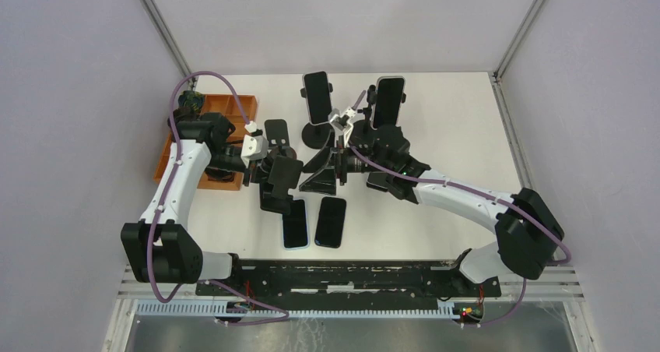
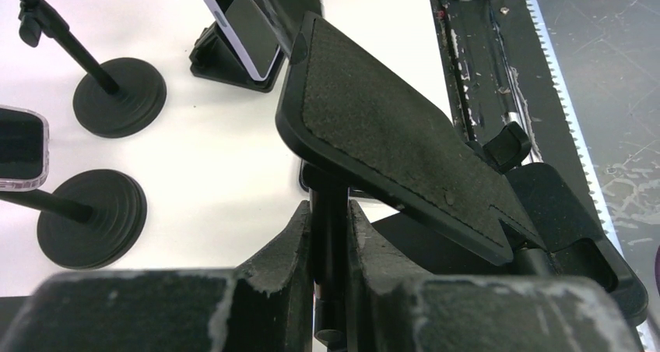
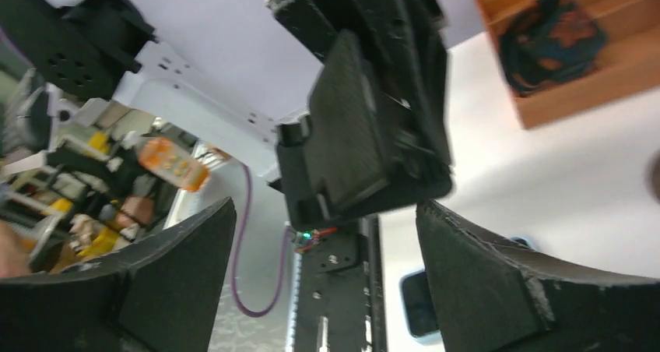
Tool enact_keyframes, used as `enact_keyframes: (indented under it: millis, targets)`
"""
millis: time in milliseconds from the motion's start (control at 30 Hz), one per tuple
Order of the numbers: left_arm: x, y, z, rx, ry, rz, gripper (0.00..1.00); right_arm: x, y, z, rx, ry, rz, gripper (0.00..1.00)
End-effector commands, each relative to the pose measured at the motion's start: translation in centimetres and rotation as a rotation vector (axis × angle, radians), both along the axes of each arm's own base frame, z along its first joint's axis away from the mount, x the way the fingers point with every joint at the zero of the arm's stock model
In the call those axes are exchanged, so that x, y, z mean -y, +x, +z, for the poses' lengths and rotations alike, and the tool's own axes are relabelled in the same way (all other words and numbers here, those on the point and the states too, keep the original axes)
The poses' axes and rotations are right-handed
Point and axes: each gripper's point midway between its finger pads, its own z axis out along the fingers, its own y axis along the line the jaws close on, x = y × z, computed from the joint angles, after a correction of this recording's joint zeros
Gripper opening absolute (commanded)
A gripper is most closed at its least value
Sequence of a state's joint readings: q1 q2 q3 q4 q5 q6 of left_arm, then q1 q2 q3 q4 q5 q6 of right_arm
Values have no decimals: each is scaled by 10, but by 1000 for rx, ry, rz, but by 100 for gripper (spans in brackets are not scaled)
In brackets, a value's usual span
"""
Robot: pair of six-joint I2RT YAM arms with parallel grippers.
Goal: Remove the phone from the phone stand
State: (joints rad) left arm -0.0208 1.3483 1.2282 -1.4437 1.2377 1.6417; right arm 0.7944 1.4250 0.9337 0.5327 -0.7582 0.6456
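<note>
My left gripper is shut on the thin post of a black phone stand, whose padded plate is bare. In the top view this stand sits left of centre, by the left gripper. Just in front of it two phones lie flat on the table. Beyond the held stand a lilac-edged phone leans in a low black stand. My right gripper hovers there, open, its fingers wide apart closing on the bare plate.
Two more phones stand on tall round-based stands at the back. An orange tray holding a dark object sits at the left, under the left arm. The metal rail runs along the near edge.
</note>
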Motion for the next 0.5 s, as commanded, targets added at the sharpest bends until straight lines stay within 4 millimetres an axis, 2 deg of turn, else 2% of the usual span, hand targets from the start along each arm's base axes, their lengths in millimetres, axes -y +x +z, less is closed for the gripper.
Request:
enact_keyframes:
  millis: [0, 100, 300, 400, 467]
  targets:
    - [9, -7, 19, 65, -80, -26, 2, -21, -26, 37, -9, 132, 136, 88]
    - [9, -7, 19, 76, -78, -28, 2, -27, -35, 41, -43, 168, 169, 79]
    - [10, -7, 21, 86, -95, -32, 3, -32, -42, 43, -102, 225, 192, 56]
    - [11, -9, 20, 94, -96, -38, 5, -33, -40, 48, -126, 265, 186, 40]
    - [10, -10, 19, 97, -93, -39, 16, -33, -39, 51, -140, 290, 191, 28]
